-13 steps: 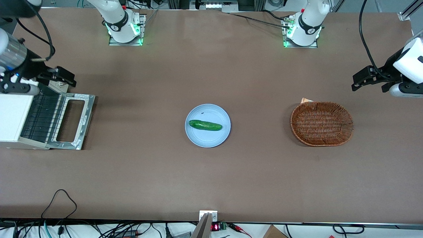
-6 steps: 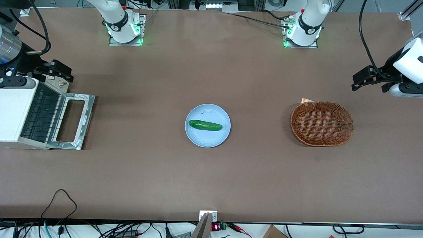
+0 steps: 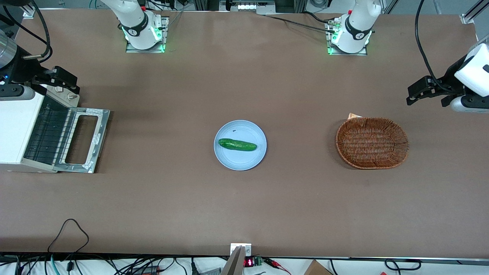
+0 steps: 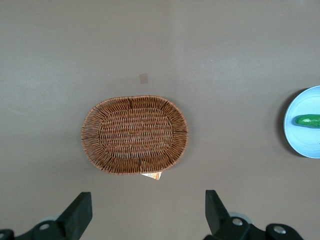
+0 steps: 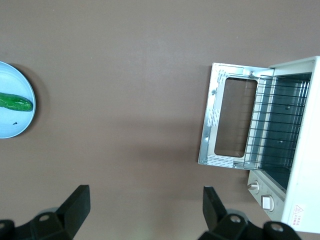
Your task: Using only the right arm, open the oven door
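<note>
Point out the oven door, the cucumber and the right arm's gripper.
oven door (image 3: 100,139): front view, outer frame edge.
cucumber (image 3: 237,144): front view, its middle.
gripper (image 3: 70,83): front view, between fingertips, above the oven's knobs; open.

A matte brown table (image 3: 244,214) fills the front view, evenly lit, with only soft shadows. At 7 o'clock, 1 black cable loop (image 3: 68,229) lies on its surface, and more tangled cables (image 3: 126,267) run along the white strip under the near edge. At 6 o'clock a small red display (image 3: 248,262) glows. An aluminium frame rail (image 3: 471,15) crosses the corner at 2 o'clock.
</note>
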{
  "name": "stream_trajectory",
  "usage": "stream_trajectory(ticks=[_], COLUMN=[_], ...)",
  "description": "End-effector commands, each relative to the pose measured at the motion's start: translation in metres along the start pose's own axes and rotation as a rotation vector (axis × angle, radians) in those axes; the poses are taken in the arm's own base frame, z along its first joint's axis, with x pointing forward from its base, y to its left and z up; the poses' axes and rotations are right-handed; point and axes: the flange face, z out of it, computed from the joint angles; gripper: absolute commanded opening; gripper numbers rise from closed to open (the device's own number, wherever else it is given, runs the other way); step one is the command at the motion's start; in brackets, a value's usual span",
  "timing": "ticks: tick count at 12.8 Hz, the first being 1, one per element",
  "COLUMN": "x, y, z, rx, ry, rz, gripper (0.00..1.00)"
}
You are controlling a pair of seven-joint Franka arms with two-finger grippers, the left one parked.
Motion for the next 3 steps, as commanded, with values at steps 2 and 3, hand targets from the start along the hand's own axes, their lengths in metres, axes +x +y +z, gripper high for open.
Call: stream_trajectory(ticks=[2,3], x=[-0.0010,-0.0012], y=[0.0024,0.0026], z=[-0.0053,-0.0051], rx=[-0.004,-0.005], ry=[-0.006,-0.008], rz=[-0.012,-0.013], gripper=[1.00,1.00])
